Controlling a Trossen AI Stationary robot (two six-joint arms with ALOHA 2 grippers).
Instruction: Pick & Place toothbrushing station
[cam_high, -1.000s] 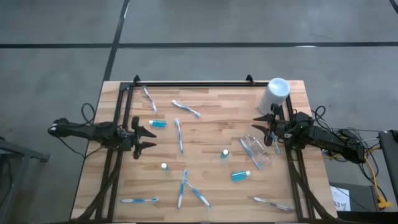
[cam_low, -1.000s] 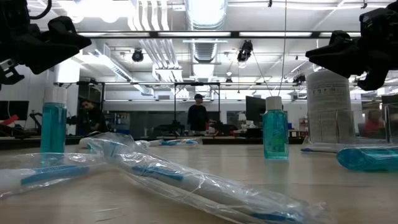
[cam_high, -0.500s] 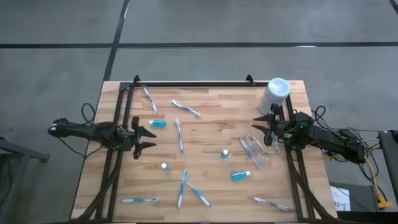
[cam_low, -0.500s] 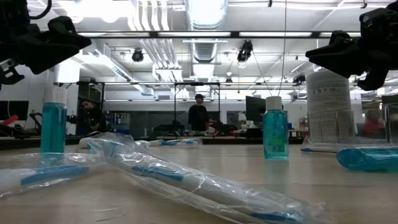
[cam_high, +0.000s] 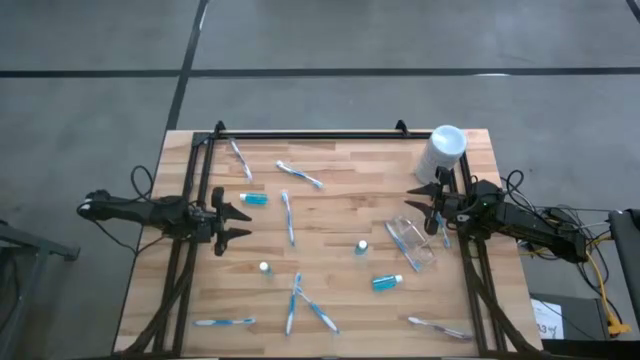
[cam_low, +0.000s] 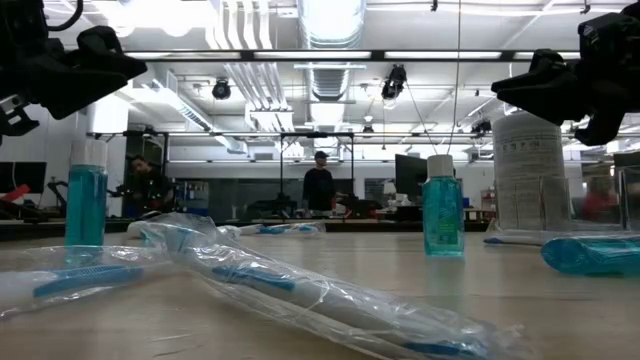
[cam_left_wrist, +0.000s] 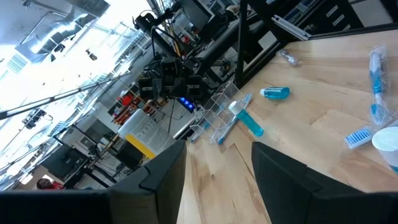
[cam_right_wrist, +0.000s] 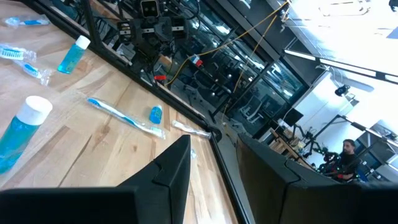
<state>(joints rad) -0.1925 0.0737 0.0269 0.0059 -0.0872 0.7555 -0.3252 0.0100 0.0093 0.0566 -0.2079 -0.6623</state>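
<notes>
Wood table: high view: brushes, tubes and pouch lying scattered.
Left claw: hanging spread at left edge, gripping nothing.
Right claw: hanging parted by pouch, empty.
Low view: tube standing upright, bagged brush lying nearest.
Wrist views: fingers, fingers standing apart.

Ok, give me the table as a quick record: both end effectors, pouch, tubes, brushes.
left end effector: open, empty, over table's left edge
right end effector: open, empty, over right side beside pouch
clear pouch: flat on table, right side
blue tubes: one lying at left, one lying lower right, two upright mid-table
toothbrushes: scattered, none picked up
white cylinder: upright, back right corner
</notes>
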